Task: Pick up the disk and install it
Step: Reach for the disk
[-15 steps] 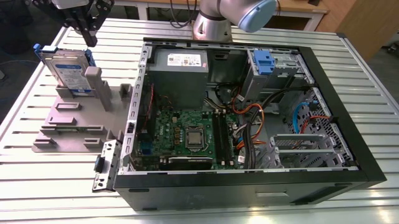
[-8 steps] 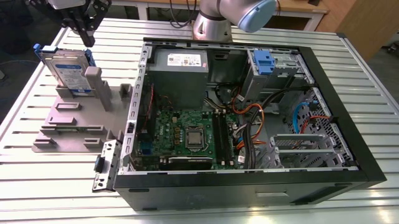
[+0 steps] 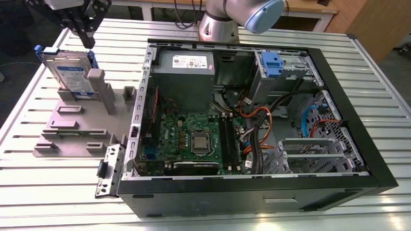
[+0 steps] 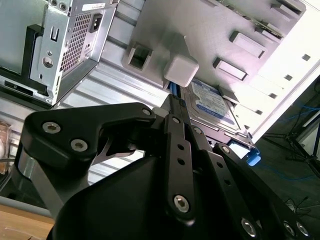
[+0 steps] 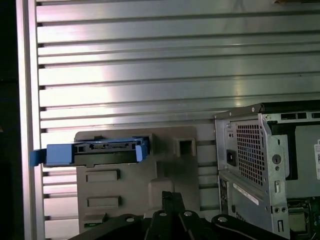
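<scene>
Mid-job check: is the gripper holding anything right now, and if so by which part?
Nothing is held. The gripper hangs just above the disk, apart from it; the disk stands on edge in the grey fixture.

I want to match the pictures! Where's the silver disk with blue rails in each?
Exterior view: flat silver disk with blue plastic rails, standing in grey plastic holder, the exterior view's left.
First wrist view: disk edge-on in the holder.
Second wrist view: disk label showing, same holder.
Shared landmark: the holder.
</scene>
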